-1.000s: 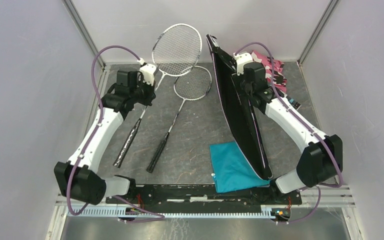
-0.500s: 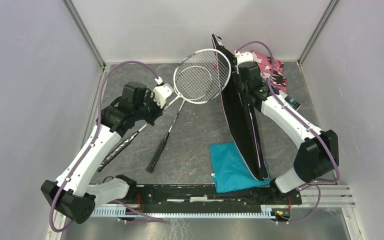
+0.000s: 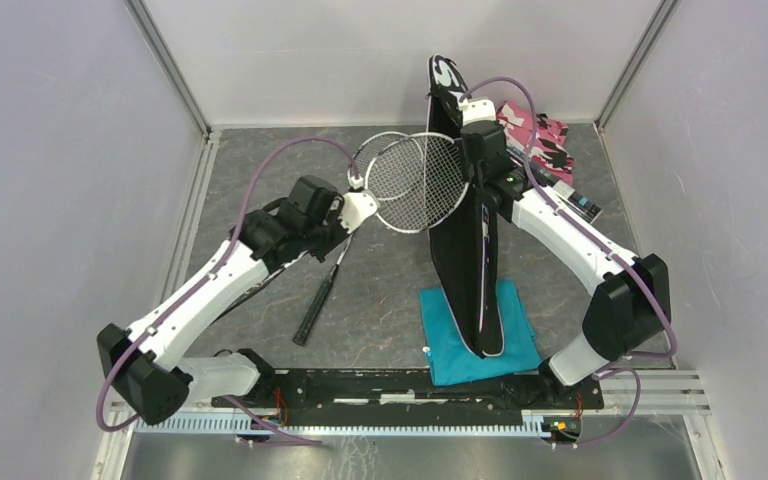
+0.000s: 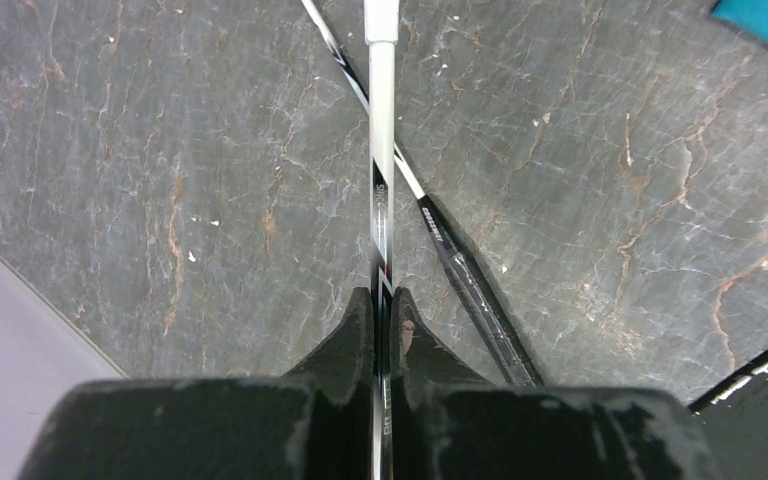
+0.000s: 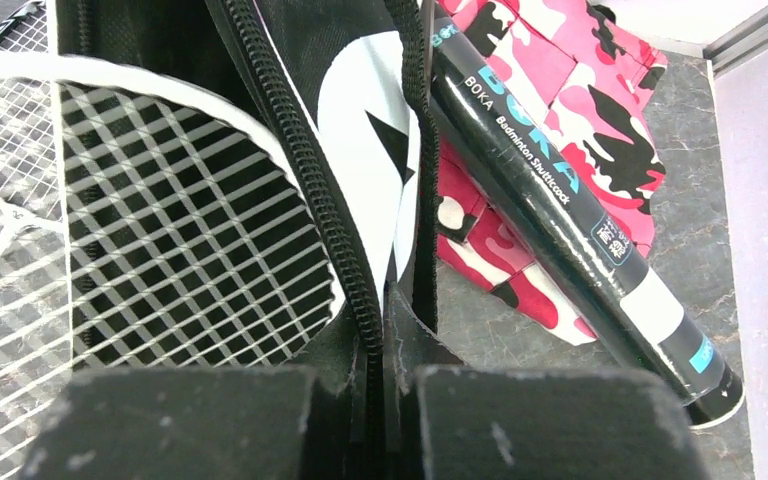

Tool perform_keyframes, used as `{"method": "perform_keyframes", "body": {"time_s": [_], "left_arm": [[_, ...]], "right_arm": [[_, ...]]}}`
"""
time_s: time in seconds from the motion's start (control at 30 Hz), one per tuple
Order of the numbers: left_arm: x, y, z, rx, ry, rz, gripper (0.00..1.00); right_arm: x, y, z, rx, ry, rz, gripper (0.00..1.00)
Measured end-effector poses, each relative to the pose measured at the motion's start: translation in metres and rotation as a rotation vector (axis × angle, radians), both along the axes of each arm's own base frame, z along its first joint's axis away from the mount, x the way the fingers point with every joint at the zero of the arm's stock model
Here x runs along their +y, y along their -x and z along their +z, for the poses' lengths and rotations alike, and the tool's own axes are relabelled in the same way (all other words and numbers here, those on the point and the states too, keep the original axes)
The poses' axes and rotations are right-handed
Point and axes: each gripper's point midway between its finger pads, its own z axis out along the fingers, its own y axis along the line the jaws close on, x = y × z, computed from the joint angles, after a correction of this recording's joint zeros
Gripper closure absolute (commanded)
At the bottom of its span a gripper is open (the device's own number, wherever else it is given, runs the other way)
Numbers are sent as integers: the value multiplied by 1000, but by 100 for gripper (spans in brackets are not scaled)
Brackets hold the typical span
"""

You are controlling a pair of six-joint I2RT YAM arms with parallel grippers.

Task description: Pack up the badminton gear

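Observation:
The black racquet-shaped bag (image 3: 470,260) stands on edge, its foot on the teal cloth. My right gripper (image 3: 472,165) (image 5: 378,315) is shut on the bag's zipper edge (image 5: 335,215) near the top. A raised racquet has its silver head (image 3: 422,183) (image 5: 160,220) against the bag's open side. My left gripper (image 3: 358,210) (image 4: 382,298) is shut on that racquet's thin shaft (image 4: 382,150). The second racquet lies on the table, its handle (image 3: 315,310) (image 4: 470,290) below the held one. The long black tube (image 3: 560,190) (image 5: 560,240) lies right of the bag. No shuttlecocks are in view.
The teal cloth (image 3: 460,345) lies at the near edge under the bag's foot. Pink-black camouflage fabric (image 3: 540,140) (image 5: 560,80) sits in the back right corner under the tube. Enclosure walls and metal rails (image 3: 195,200) border the dark stone table.
My left arm has swung the raised racquet right, so its head now meets the bag. My right gripper has turned the bag more upright and edge-on.

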Motion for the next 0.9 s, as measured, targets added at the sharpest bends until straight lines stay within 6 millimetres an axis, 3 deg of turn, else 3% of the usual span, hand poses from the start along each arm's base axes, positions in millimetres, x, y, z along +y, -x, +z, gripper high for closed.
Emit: {"method": "perform_keyframes", "body": {"time_s": [0.17,0.33,0.6,0.9], "left_arm": [[-18,-8,-25,44,-88,-12,98],[-51,-28,-39,77,-86,13,98],[-106,-63,-64,121,100,175,98],[-156,-85,-83,186,358,313,98]], "right_arm": [[12,1,-9,17,-7,18,100],[28,2,-19,40,-38,53,100],[40,-2,-42,96,-92,48,100],[48,-8,-63,166,-170,52,100]]}}
